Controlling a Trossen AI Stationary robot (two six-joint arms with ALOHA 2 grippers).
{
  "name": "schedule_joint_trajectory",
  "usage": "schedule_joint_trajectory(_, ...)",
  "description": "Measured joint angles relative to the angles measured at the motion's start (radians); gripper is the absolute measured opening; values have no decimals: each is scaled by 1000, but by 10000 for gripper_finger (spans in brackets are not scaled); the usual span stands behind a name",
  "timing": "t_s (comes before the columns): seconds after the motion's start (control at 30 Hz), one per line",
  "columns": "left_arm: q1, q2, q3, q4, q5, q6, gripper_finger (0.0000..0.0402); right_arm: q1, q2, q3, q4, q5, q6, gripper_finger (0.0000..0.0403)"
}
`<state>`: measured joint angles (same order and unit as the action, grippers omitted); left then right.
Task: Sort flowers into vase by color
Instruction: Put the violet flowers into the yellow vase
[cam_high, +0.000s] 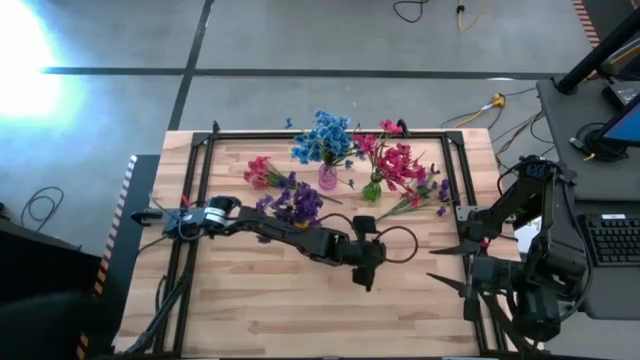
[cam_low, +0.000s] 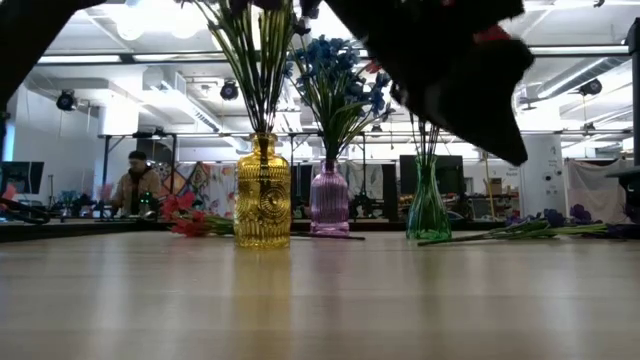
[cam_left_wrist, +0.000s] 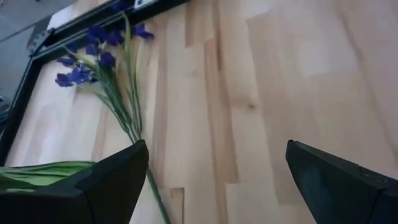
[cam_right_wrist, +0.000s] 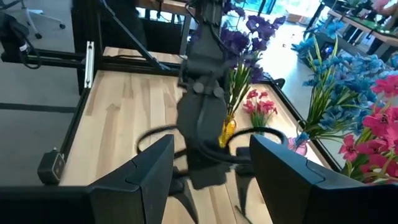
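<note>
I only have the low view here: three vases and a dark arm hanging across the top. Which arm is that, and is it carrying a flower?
Observer: It's the left arm, reaching over mid-table in the high view. The left gripper is open and empty.
Reviewer: What colour is in the yellow vase? Its blooms are cut off for me.
Observer: Purple flowers stand in the yellow vase.
Reviewer: And the other arm?
Observer: The right gripper sits at the table's right edge, open, with nothing between its fingers.
</note>
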<state>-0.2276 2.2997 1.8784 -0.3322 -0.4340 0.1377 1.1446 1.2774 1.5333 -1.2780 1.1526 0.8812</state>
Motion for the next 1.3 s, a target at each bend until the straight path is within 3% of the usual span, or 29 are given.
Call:
schedule_joint_trajectory(0.2, 23, 0, -101, 172, -26, -55, 362, 0, 1, 0, 12, 3, -10, 203)
schedule_joint_trajectory(0.63, 22, 3, -122, 207, -61, -81, 362, 0, 1, 0, 13, 29, -20, 203)
schedule_joint_trajectory(0.83, 45, 50, -125, 265, -172, -96, 362, 0, 2, 0, 14, 51, -22, 203)
schedule_joint_trajectory(1.3, 56, 83, -117, 279, -185, -100, 362, 0, 2, -37, 34, 54, -18, 203)
